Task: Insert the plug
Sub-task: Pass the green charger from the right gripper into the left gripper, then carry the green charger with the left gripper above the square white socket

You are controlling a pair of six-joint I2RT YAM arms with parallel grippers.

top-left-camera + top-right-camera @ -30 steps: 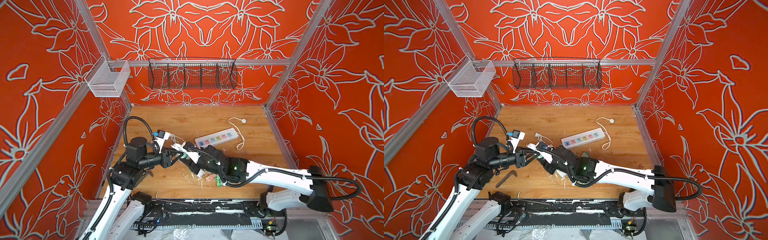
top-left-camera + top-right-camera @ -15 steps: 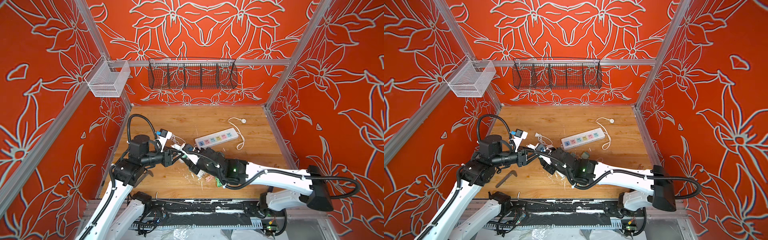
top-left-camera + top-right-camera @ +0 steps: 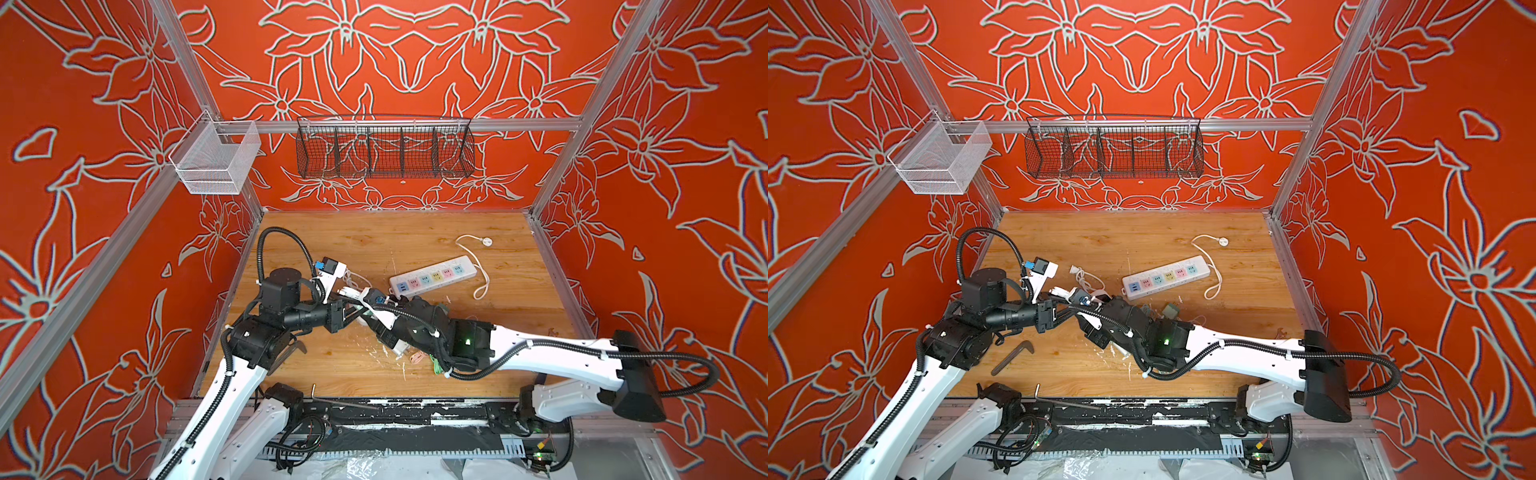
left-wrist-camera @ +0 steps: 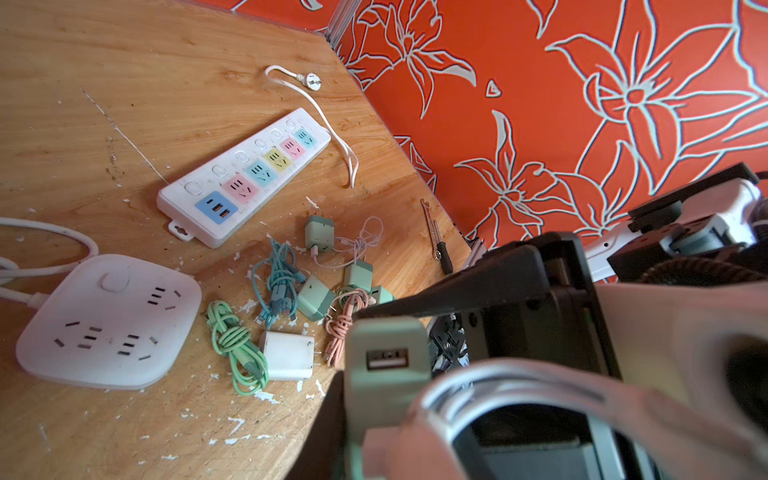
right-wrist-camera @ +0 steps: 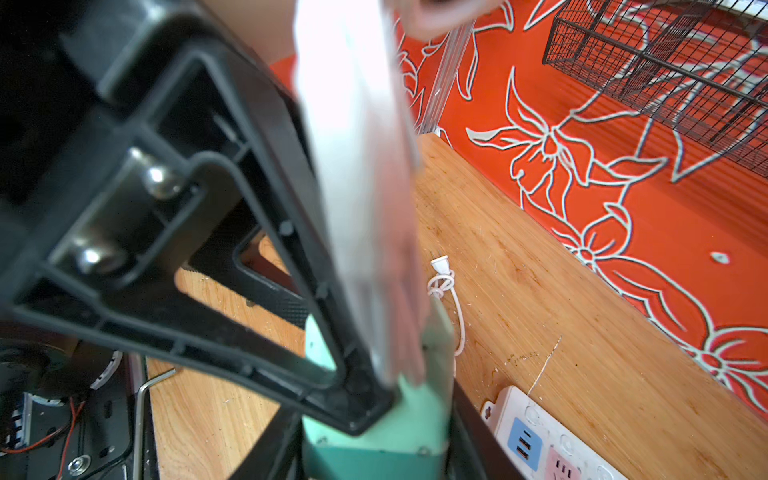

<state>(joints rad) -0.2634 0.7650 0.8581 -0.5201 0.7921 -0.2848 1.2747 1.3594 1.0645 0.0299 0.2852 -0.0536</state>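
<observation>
On the tabletop (image 3: 374, 232) the long power strip (image 3: 432, 276) lies right of the middle; its cord (image 3: 487, 279) loops off its right end and runs behind it. The square power strip (image 4: 108, 320) lies near its left end, a heap of chargers and cables (image 4: 299, 286) before it. A wire basket (image 3: 384, 149) hangs on the back wall.

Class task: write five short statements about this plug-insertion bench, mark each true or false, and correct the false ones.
1. The long strip has coloured sockets. True.
2. A charger is plugged into the long strip. False: all its sockets are free.
3. The right tool holds a green charger. True.
4. The strip's own plug sits in a wall socket. False: it lies loose on the table.
5. The black wire basket holds cables. False: nothing shows inside it.
</observation>
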